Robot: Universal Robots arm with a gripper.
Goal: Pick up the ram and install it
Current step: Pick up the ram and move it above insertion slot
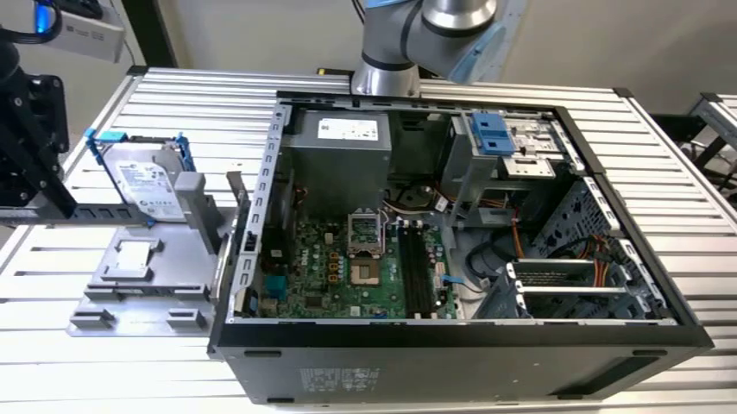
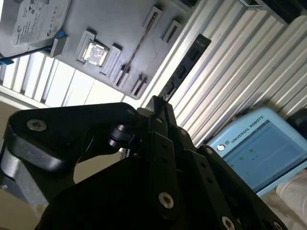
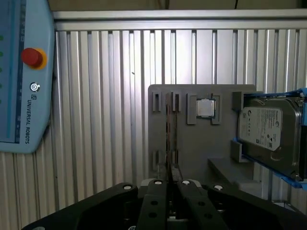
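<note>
Closest to the lens in both wrist views: the black gripper [image 3: 168,179], clenched, fingertips closed on the ram, hanging well above the parts below. Just beyond the fingertips in the first wrist view, the ram [image 3: 168,129], held in the gripper above a grey fixture plate [image 3: 192,153]: thin edge down, long axis level, parallel to the slats of the aluminium table [image 3: 105,96] and in line with the closed fingers, one end between the fingertips, the other toward the plate's far rim. In the second wrist view, the ram [image 2: 138,48] as a dark slanted strip.

On the plate below the strip, pairs of short grey guide posts [image 3: 156,101]. Just beside them, a square silver processor chip [image 3: 206,107] in its own pocket. Past that, a silver-labelled hard drive [image 3: 266,134] in a blue frame [image 3: 268,164], propped at a tilt. Off to the ram's other side, on the table, a blue teach pendant [image 3: 24,96] with a red button [image 3: 32,57].

In the lower middle of the exterior view, an open computer case [image 1: 461,362]. Inside, a green motherboard [image 1: 328,272] with long black memory slots [image 1: 417,267]. Between the fixture at the exterior view's left and those slots, the case's perforated side rim [image 1: 276,155]. Farthest back, at top centre, the arm [image 1: 398,43].
</note>
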